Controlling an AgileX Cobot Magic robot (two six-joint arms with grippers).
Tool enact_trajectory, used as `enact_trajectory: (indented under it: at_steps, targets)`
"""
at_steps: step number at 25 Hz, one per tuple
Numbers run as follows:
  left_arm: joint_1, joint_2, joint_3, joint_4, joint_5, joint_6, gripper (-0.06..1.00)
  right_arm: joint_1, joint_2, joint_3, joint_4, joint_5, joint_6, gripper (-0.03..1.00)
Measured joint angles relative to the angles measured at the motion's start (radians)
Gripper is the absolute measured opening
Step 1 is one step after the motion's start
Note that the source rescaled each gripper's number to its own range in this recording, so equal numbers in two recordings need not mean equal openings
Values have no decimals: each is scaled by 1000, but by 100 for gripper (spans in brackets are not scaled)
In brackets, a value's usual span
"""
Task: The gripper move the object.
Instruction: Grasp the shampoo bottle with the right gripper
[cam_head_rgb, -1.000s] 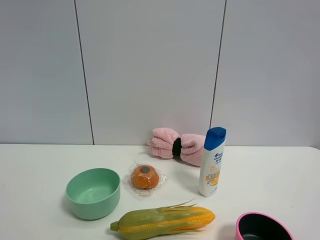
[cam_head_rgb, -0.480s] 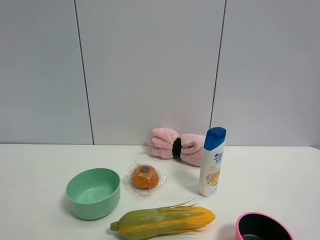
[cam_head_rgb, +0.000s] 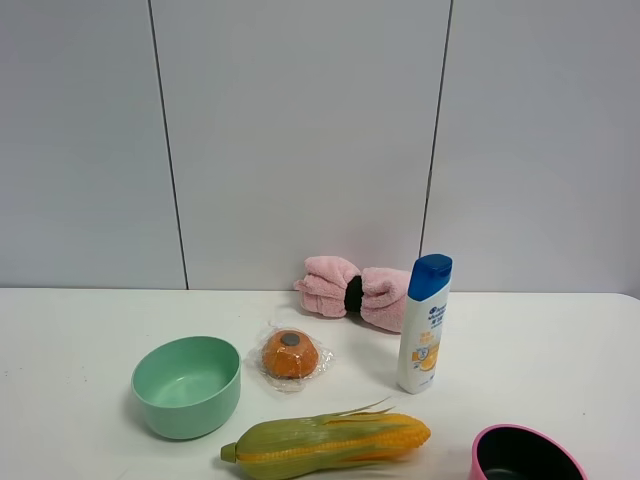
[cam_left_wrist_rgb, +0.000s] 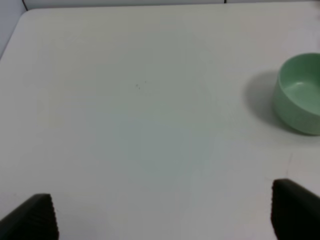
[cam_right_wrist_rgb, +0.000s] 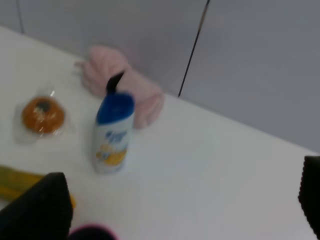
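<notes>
Right claw (cam_right_wrist_rgb: 175, 200) open wide, left claw (cam_left_wrist_rgb: 162, 215) open too, neither holding anything
Shampoo bottle (cam_head_rgb: 425, 325) stands upright on the surface (cam_head_rgb: 540, 350), just in front of the pink towel (cam_head_rgb: 352, 292), untouched; tall and slim, it could topple if a finger clips its side before the jaws straddle it

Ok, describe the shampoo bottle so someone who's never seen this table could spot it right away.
On the white table, look toward the back wall, where a rolled pink towel lies. The shampoo bottle stands upright at that towel's right end, slightly in front. It is the only tall thing there: slim, white, with a blue cap and an orange-and-blue label.
</notes>
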Motion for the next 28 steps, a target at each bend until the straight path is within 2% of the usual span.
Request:
enact_trajectory:
  at_steps: [2, 5, 10, 13, 19, 22, 25, 28]
  targets:
    - [0, 0, 0, 0, 0, 0, 100, 0, 128, -95, 22, -9, 8, 99]
    - [0, 0, 0, 0, 0, 0, 100, 0, 324, -247, 54, 45, 93, 100]
    - [0, 0, 0, 0, 0, 0, 100, 14, 569, -428, -13, 148, 400, 100]
    - [0, 0, 0, 0, 0, 0, 100, 84, 659, -446, -73, 191, 502, 100]
    - [0, 0, 0, 0, 0, 0, 100, 251, 823, -450, -120, 195, 555, 100]
    - [0, 0, 0, 0, 0, 0, 100, 288, 913, -451, -146, 222, 603, 100]
    - [0, 0, 0, 0, 0, 0, 100, 317, 977, -451, -234, 262, 655, 100]
    - [0, 0, 0, 0, 0, 1, 100, 335, 1009, -451, -335, 230, 662, 100]
